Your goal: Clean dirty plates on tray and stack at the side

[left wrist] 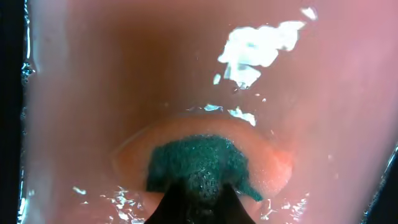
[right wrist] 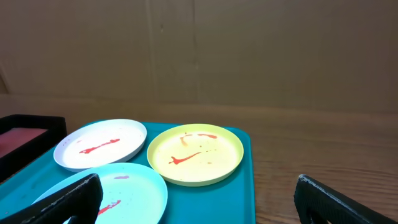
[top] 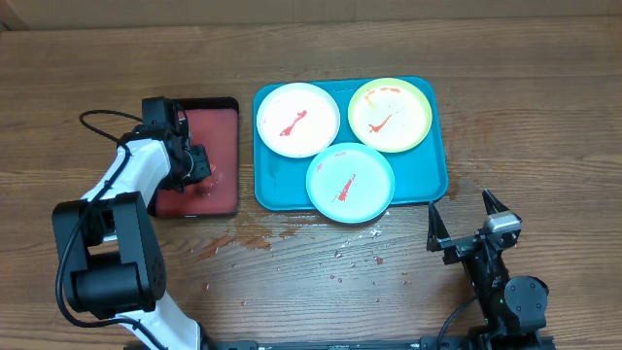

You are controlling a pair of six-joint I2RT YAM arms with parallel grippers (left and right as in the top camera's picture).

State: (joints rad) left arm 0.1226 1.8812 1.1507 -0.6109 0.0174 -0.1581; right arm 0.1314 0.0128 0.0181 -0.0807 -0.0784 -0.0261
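Three plates smeared with red sauce lie on the turquoise tray [top: 436, 181]: a white one [top: 296, 120] at the back left, a yellow-green one [top: 390, 114] at the back right, a light blue one [top: 350, 182] in front. My left gripper [top: 199, 167] is off to the left of the tray, down in pinkish water, shut on a green sponge [left wrist: 199, 158]. My right gripper [top: 462, 209] stands open near the table's front right, facing the tray [right wrist: 245, 186], with nothing between its fingers. The side, bare wood [top: 525, 117], lies right of the tray.
A smaller black-rimmed tray [top: 225, 102] with reddish water stands left of the turquoise tray; the left arm reaches into it. Water drops and a wet patch [top: 340, 258] lie on the wood in front of the trays.
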